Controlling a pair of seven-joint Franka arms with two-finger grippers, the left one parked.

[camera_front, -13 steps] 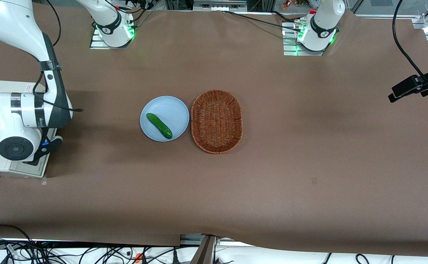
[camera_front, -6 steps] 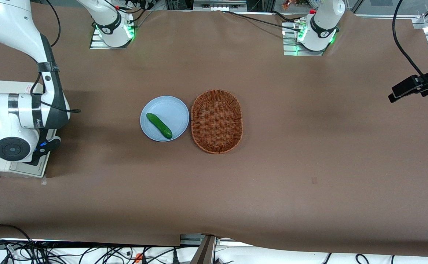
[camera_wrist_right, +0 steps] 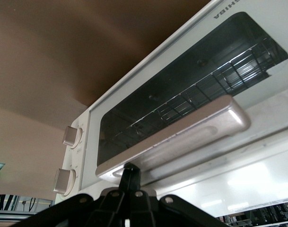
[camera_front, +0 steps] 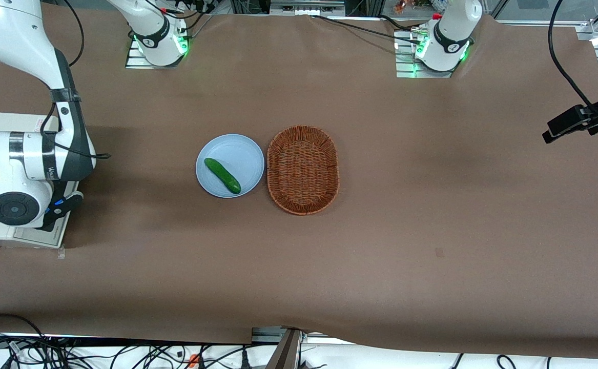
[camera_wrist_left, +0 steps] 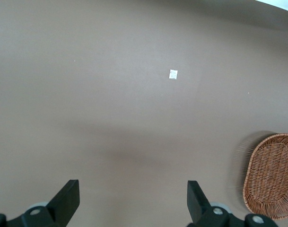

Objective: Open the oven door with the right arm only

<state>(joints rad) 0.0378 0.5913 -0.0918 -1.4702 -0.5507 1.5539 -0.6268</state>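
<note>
One toaster oven (camera_front: pixel 1 120), cream-white, sits at the working arm's end of the brown table (camera_front: pixel 432 230). The right arm (camera_front: pixel 27 159) hangs over it and covers much of its top, wrist bent down in front of the oven. The gripper (camera_front: pixel 53 215) is high at the oven's front. From the wrist camera, the gripper's dark fingers (camera_wrist_right: pixel 131 174) are pressed together into one narrow tip, and that tip touches the lower edge of the silver bar handle (camera_wrist_right: pixel 181 135), near the end closest to the two knobs (camera_wrist_right: pixel 72 136). The oven door (camera_wrist_right: pixel 181 90) looks flush with the knob panel, and a wire rack shows through its dark glass.

Toward the middle of the table lies a pale blue plate (camera_front: pixel 237 151) with a green cucumber (camera_front: pixel 222 176) lying slantwise on it. Just beside the plate, toward the parked arm's end, is an oval wicker basket (camera_front: pixel 269 169), almost touching the plate's rim.
</note>
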